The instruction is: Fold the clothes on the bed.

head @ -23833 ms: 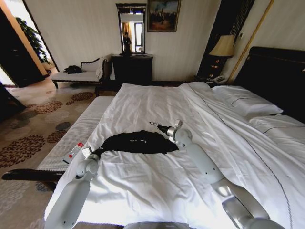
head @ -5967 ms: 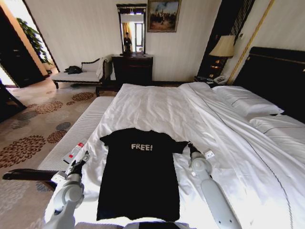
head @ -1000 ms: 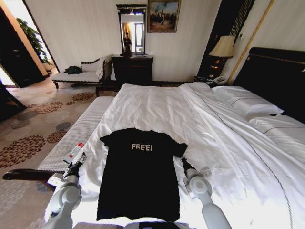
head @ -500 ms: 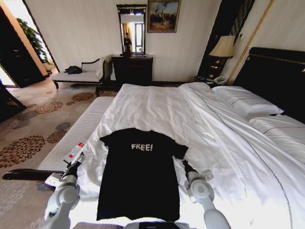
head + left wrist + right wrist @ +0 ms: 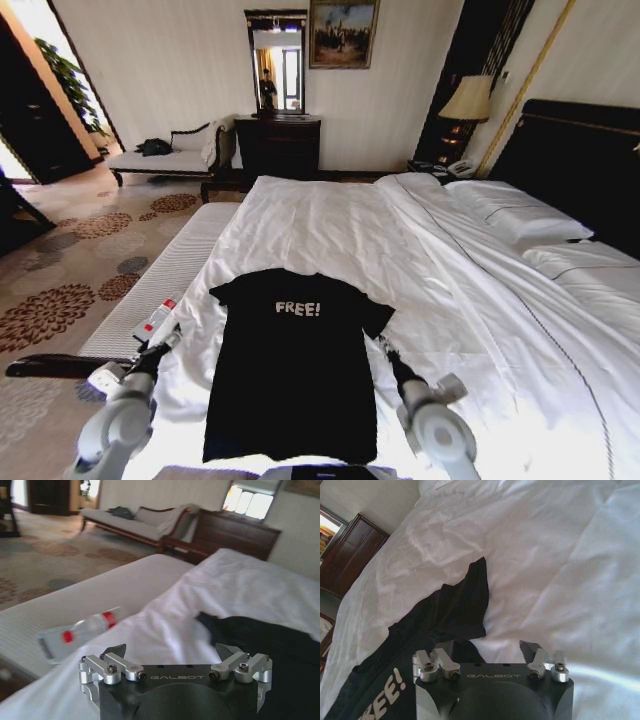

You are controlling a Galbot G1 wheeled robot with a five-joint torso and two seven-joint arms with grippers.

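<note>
- Right now the black T-shirt [image 5: 290, 365] lies flat on the bed [image 5: 330, 225], near the bed's foot, face up. Its soft cloth looks smooth, both short sleeves stick out, and white "FREE!" letters sit on the chest.
- The bed is very big, with white sheets full of soft wrinkles, puffy white pillows [image 5: 515, 215] and a tall dark headboard [image 5: 590, 150].
- The left gripper [image 5: 158, 345] hangs at the bed's left edge, beside the shirt's left side and apart from it. In the left wrist view its two dark, pointy fingers [image 5: 114, 651] are spread wide with nothing between them, over the rumpled white sheet.
- The right gripper [image 5: 385, 348] is just beside the shirt's right sleeve. In the right wrist view its fingers [image 5: 529, 646] are wide open too and hold nothing; the sleeve [image 5: 465, 605] makes a pointy black flap on the sheet in front of them.
- A clear bottle with a red cap and red label lies with a flat pale box on the ribbed white bench [image 5: 170, 275] next to the bed, close to the left gripper.
- Past the bed stand a dark wooden dresser [image 5: 277, 145] and a long sofa with white cushions [image 5: 165, 150].
</note>
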